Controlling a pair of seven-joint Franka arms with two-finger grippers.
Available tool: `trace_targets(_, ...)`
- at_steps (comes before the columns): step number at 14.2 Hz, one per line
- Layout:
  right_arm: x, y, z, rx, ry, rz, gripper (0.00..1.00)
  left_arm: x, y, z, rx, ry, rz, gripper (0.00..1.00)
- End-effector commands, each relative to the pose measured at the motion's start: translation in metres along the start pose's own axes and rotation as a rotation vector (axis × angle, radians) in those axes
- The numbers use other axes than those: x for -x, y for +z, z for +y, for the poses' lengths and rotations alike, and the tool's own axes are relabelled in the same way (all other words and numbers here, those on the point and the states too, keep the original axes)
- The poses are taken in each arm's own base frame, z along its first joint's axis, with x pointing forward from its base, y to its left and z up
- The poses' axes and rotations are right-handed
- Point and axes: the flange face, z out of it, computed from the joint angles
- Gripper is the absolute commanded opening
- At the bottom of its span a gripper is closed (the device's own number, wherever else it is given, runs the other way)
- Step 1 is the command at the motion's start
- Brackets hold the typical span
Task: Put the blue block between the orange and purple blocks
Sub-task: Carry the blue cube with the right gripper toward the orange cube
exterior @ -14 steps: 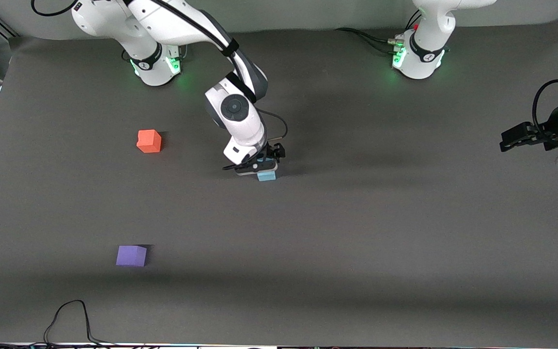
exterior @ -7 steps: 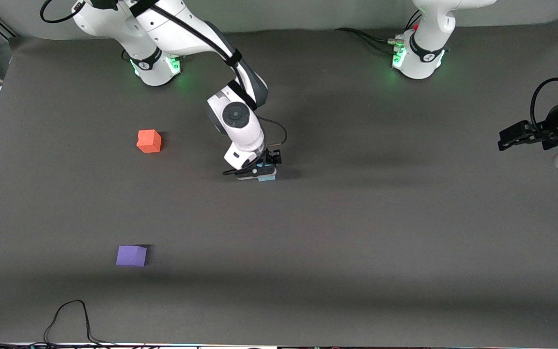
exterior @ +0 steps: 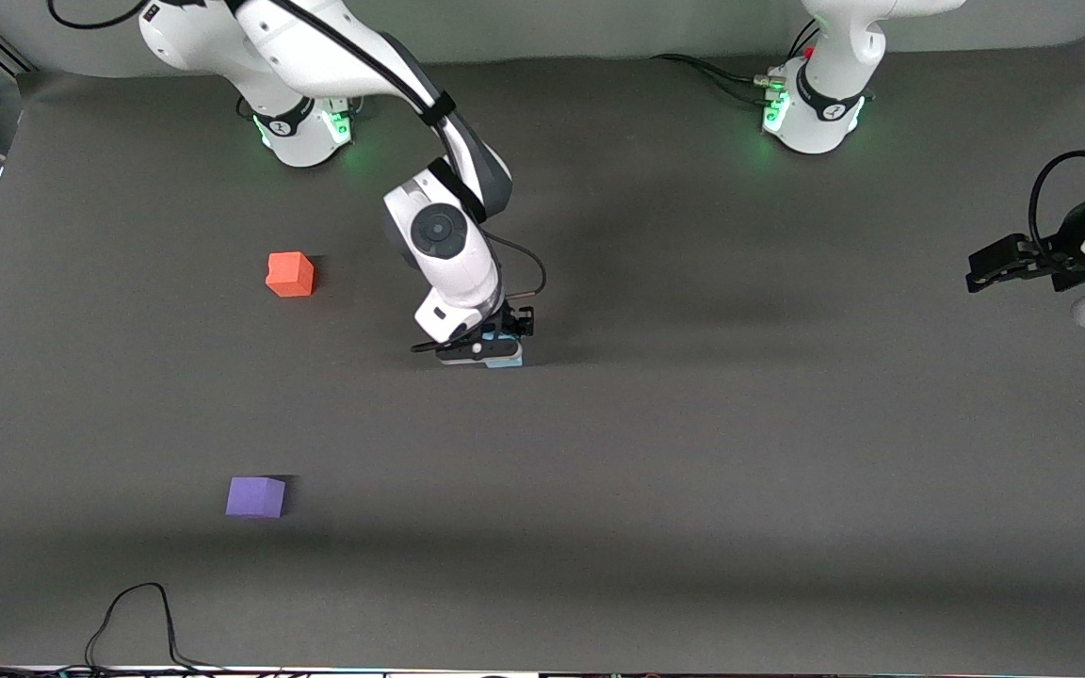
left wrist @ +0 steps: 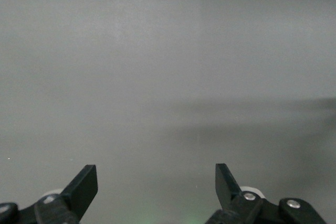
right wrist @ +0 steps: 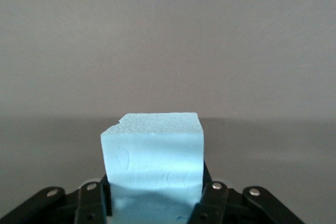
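The blue block (right wrist: 153, 163) is a pale sky-blue cube with a grainy foam-like face and a small chipped corner, filling the lower middle of the right wrist view, clamped on both sides by the right gripper's black fingers (right wrist: 211, 203). In the front view only a sliver of the blue block (exterior: 507, 360) shows, just under the right gripper (exterior: 495, 345) a little above the middle of the frame, and whether it touches the mat cannot be told. The orange block (exterior: 289, 274), a matte orange-red cube, sits in the upper part of the frame toward the right arm's end; the purple block (exterior: 255, 496), lavender and the same size, lies well below it, nearer the camera, with bare mat between the two. The table (exterior: 740, 452) is covered in a dark grey matte mat, with a black cable (exterior: 133, 612) looping at the bottom edge. The right arm reaches down from its base at the top of the frame, its wrist bent over the block. The left gripper (exterior: 1004, 264) hangs at the frame's edge by the left arm's end, waiting; in its wrist view its fingers (left wrist: 84, 184) are spread wide with nothing between them.
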Motion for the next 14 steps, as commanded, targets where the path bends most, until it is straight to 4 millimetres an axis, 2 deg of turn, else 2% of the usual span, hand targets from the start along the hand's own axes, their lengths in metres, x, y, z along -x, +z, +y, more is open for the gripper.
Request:
trace_targets(1,-0.027,-0.113,-0.005,0.009,0.0,-0.026,0.51,0.009,-0.008,0.001,-0.019,0.025,-0.001,1.0)
trace_targets(3,-0.041,-0.185,-0.008,0.011,0.006,-0.035,0.51,0.009,-0.007,0.002,-0.022,0.03,-0.004,1.0)
trace_targets(4,-0.046,-0.21,-0.006,0.012,0.01,-0.04,0.51,0.009,-0.006,0.001,-0.025,0.03,-0.009,1.0)
trace_targets(5,-0.057,-0.228,0.011,0.01,0.015,-0.05,0.51,0.01,-0.005,0.001,-0.025,0.042,-0.018,1.0)
trace_targets(7,-0.06,-0.261,0.042,0.007,-0.006,-0.072,0.51,0.01,-0.003,0.0,-0.023,0.053,-0.032,1.0)
trace_targets(10,-0.072,-0.294,0.124,0.016,-0.025,-0.073,0.51,0.009,-0.004,0.001,-0.023,0.054,-0.028,1.0)
trace_targets(14,-0.092,-0.324,0.297,0.015,-0.092,-0.083,0.51,0.008,-0.006,0.002,-0.023,0.056,-0.02,1.0)
